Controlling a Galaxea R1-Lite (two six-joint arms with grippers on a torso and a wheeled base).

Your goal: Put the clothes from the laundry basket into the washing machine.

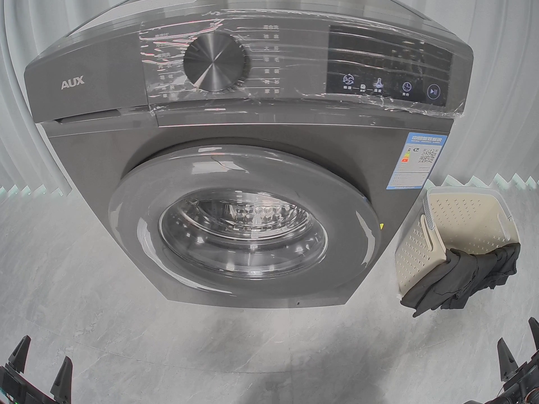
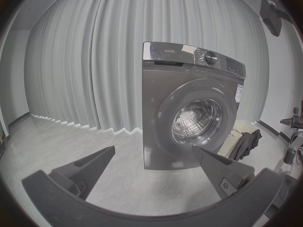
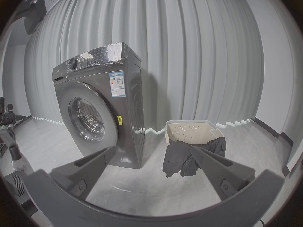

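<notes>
A grey front-loading washing machine [image 1: 241,141] stands before me with its round door [image 1: 244,228] shut. A cream perforated laundry basket [image 1: 469,220] sits on the floor to its right. Dark clothes [image 1: 463,279] hang over the basket's front rim. The machine [image 2: 189,107] and basket [image 2: 236,131] also appear in the left wrist view. The right wrist view has the machine [image 3: 101,107], the basket [image 3: 189,131] and the clothes [image 3: 186,156]. My left gripper [image 1: 39,366] is low at the left, open and empty. My right gripper [image 1: 519,349] is low at the right, open and empty, short of the basket.
Pale pleated curtains [image 3: 195,54] hang behind the machine and basket. Grey tiled floor [image 1: 224,343] stretches open between me and the machine. My right arm [image 2: 293,136] is off to the right in the left wrist view.
</notes>
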